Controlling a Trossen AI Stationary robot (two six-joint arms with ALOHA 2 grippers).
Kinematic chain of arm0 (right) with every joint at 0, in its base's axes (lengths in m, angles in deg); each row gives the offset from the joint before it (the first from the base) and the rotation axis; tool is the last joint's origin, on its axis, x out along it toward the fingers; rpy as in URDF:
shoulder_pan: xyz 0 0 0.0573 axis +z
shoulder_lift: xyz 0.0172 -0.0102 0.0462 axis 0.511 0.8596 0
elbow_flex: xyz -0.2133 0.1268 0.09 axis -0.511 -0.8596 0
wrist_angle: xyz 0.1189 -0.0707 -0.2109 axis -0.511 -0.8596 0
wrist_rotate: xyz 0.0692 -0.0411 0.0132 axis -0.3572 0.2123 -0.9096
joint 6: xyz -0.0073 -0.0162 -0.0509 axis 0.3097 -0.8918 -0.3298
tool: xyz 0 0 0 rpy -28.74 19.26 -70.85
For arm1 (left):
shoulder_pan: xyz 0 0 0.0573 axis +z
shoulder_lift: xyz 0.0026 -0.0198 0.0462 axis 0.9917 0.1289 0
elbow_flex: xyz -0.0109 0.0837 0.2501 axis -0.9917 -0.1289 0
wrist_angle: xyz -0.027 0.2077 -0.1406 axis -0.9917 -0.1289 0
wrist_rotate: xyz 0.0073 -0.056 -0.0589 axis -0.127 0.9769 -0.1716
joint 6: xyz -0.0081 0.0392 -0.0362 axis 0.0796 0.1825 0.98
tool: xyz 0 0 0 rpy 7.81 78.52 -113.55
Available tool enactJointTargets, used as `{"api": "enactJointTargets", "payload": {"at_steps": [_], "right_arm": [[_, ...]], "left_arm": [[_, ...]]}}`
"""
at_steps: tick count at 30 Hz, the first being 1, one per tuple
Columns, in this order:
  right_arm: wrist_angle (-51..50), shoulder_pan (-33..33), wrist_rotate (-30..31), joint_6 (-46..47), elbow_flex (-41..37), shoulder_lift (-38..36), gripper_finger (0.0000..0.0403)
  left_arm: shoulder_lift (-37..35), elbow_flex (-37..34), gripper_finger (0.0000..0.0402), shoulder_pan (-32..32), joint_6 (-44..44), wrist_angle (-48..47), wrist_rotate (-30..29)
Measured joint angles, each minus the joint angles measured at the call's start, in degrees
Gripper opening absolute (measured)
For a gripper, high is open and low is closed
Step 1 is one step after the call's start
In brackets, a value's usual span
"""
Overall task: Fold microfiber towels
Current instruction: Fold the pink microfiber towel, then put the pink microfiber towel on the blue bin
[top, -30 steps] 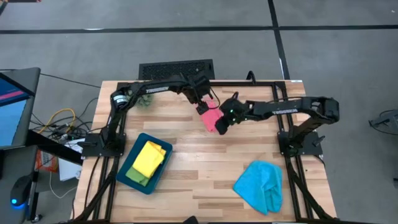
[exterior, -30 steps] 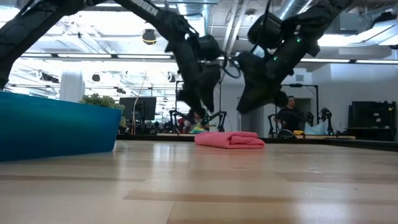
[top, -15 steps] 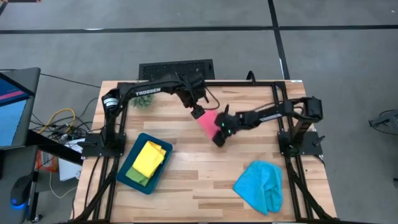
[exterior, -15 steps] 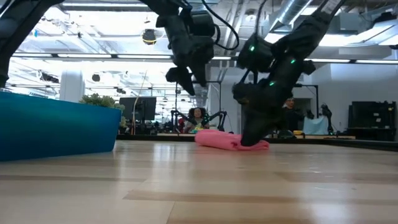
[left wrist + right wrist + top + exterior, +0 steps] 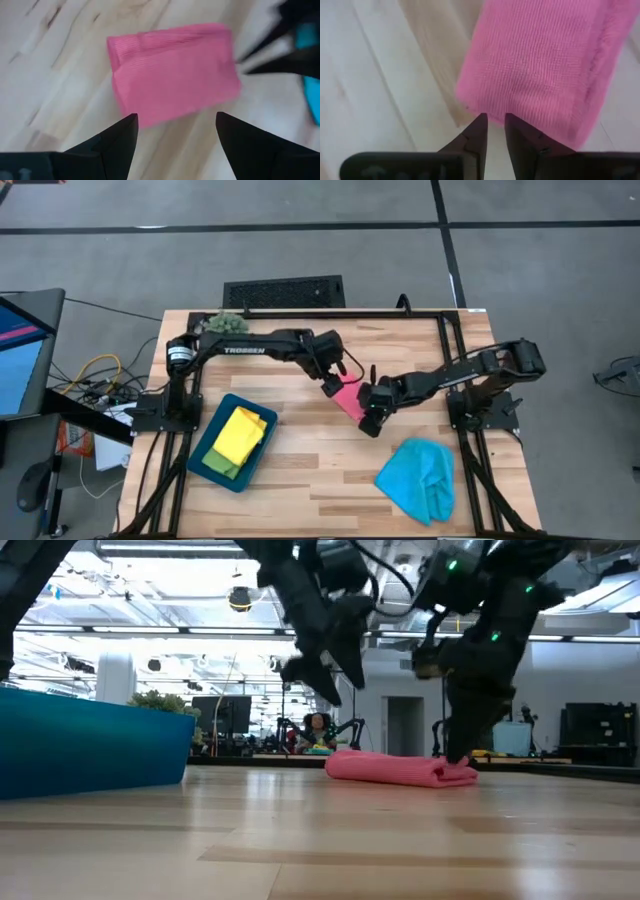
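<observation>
Two arms meet near the middle of the table (image 5: 320,460) in the high view. The left gripper (image 5: 331,385) hangs over the folded pink towel (image 5: 350,397) from its ten o'clock side, and the right gripper (image 5: 372,420) sits at the towel's four o'clock edge. The yellow towel (image 5: 238,435) lies on top of the green towel (image 5: 222,467) inside the dark teal tray (image 5: 210,430) at eight o'clock from the table's centre. The light blue towel (image 5: 418,477) lies crumpled at five o'clock. A spiky green plant ball (image 5: 227,324) rests at eleven o'clock by the far edge.

In the low view the pink towel (image 5: 400,767) lies flat as a folded bundle on the wood. The right gripper (image 5: 458,752) comes down onto its end at three o'clock, while the left gripper (image 5: 325,675) hangs clear above its other end. The tray (image 5: 95,745) stands at nine o'clock.

The left wrist view shows the left gripper (image 5: 175,135) with fingers (image 5: 117,142) spread wide, holding nothing, above the pink towel (image 5: 172,75).

The right wrist view shows the right gripper (image 5: 494,127) with its fingers (image 5: 475,135) drawn narrow, the tips at the towel's (image 5: 545,65) edge; whether they pinch the cloth I cannot tell.
</observation>
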Motion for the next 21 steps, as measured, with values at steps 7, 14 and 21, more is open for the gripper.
{"api": "enactJointTargets", "payload": {"at_steps": [7,14,21], "right_arm": [[-2.3,3.7,2.3,8.1,-4.0,-9.3,0.0092],[-1.7,5.5,4.8,17.1,-8.6,-15.5,0.0092],[-1.1,5.6,5.1,20.2,-10.2,-15.8,0.0092]], "left_arm": [[0.1,-15.0,0.026,0.6,7.9,22.7,-5.5],[5.0,-18.8,0.026,-1.8,6.9,37.2,-8.3],[13.0,-11.4,0.026,-4.2,6.3,36.3,-14.2]]}}
